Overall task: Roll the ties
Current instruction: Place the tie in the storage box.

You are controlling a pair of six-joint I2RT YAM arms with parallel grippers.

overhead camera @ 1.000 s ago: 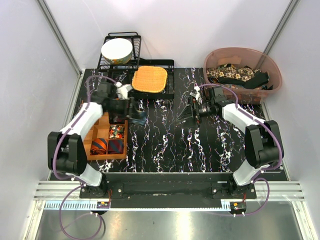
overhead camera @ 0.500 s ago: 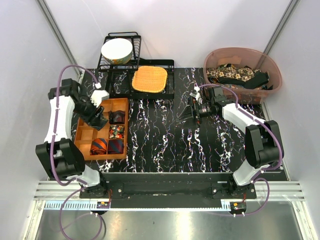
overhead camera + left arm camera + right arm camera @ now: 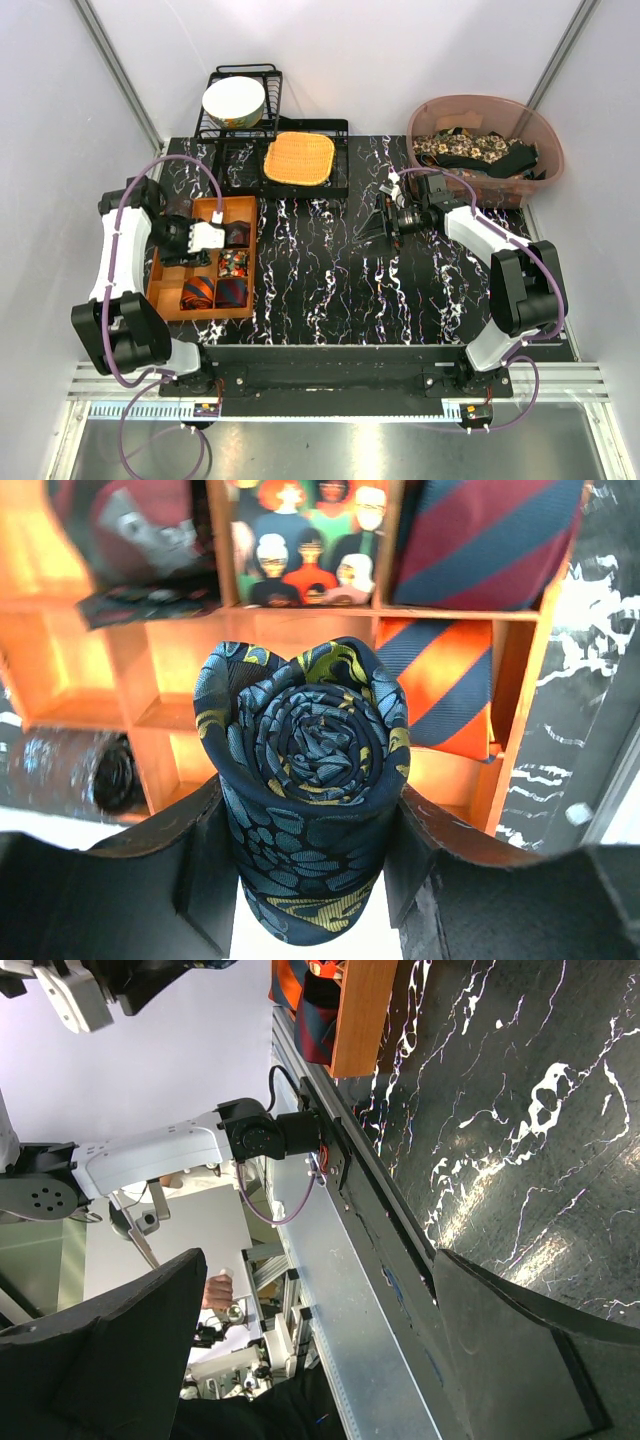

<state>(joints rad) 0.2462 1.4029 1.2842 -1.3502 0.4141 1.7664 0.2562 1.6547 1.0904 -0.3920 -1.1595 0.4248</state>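
1. Left wrist view: my left gripper (image 3: 310, 855) is partly closed, clamped on the rolled blue tie (image 3: 310, 735), spiral end facing the camera.
2. It hangs over the tray (image 3: 200, 314), where striped ties (image 3: 197, 292) sit in the near compartments.
3. My right gripper (image 3: 376, 222) gapes wide, empty, over the tabletop (image 3: 320, 280).

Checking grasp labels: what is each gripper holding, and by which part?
Left gripper clamps the rolled blue tie by its sides; right gripper holds nothing.

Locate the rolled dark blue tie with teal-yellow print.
Left wrist view: the dark blue tie, clamped in the left gripper over the orange wooden tray at far left, nearest the orange-navy striped tie.
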